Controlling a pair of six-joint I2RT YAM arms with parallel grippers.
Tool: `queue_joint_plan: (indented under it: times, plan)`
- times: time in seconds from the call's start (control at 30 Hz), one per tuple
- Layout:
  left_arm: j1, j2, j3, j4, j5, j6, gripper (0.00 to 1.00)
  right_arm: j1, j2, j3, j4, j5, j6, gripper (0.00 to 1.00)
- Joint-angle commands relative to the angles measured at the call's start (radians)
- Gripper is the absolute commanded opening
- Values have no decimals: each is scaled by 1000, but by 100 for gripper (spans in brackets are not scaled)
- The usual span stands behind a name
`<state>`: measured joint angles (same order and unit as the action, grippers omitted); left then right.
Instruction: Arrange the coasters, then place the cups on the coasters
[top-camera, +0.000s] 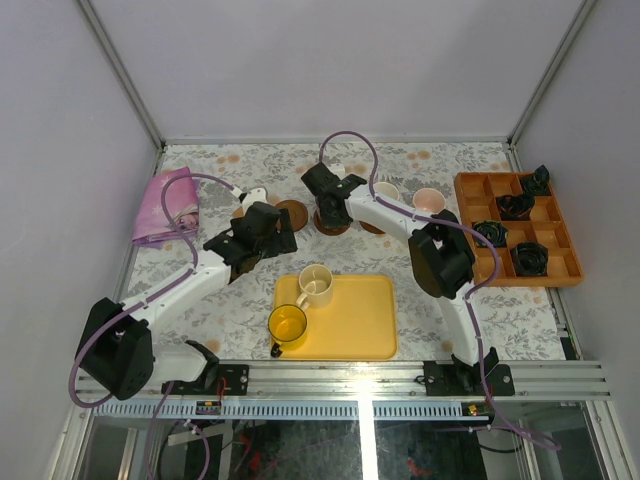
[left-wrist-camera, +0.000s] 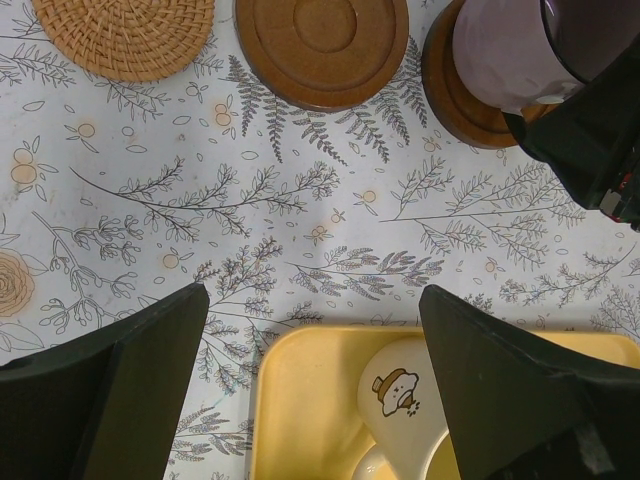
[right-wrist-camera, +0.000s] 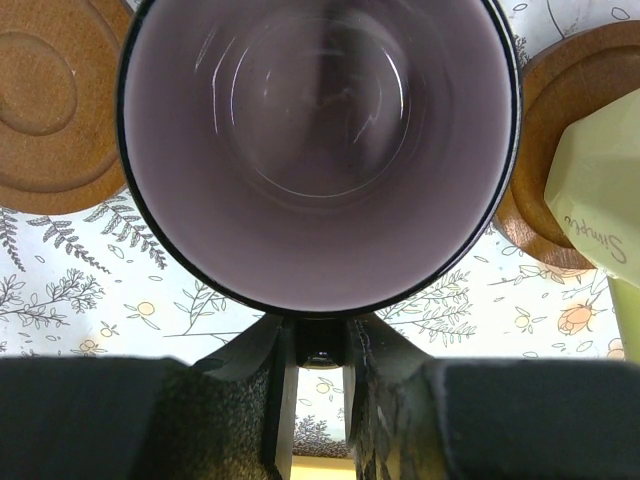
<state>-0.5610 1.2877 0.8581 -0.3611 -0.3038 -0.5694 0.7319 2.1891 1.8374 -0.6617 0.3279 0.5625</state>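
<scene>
My right gripper (right-wrist-camera: 320, 340) is shut on the handle of the purple-grey cup (right-wrist-camera: 318, 150), which is on or just above a dark coaster (left-wrist-camera: 458, 92); I cannot tell if they touch. A brown coaster (left-wrist-camera: 322, 45) and a woven coaster (left-wrist-camera: 125, 35) lie bare to its left. A pale green-white cup (right-wrist-camera: 600, 190) stands on another coaster (right-wrist-camera: 540, 150). The pink cup (top-camera: 428, 200) stands further right. My left gripper (left-wrist-camera: 313, 300) hangs open over the table behind the yellow tray (top-camera: 365, 320). The cream cup (left-wrist-camera: 405, 400) and the yellow cup (top-camera: 287, 325) are on that tray.
An orange compartment box (top-camera: 560, 265) with small black objects sits at the right edge. A folded pink cloth (top-camera: 168, 205) lies at the back left. The right gripper (left-wrist-camera: 585, 140) juts into the left wrist view at the upper right.
</scene>
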Motion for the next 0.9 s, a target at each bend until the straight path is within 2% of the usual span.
queue_joint_plan:
  times: [0.0,0.23,0.53,0.7,0.73,0.87]
  plan:
    - [1,8,32,-4,-24,14,87,-5,-66,1,12,40,35,0]
    - [3,25,38,5,-8,17,87,-4,-97,-58,24,3,54,0]
    - [3,39,55,9,-3,22,87,1,-85,-46,23,-30,39,1]
    - [2,42,53,10,-5,19,87,3,-66,-28,18,-61,19,24]
    - [2,42,54,11,-5,19,87,4,-67,-27,17,-63,15,31]
    - [1,45,56,13,-5,19,87,4,-70,-27,20,-59,5,40]
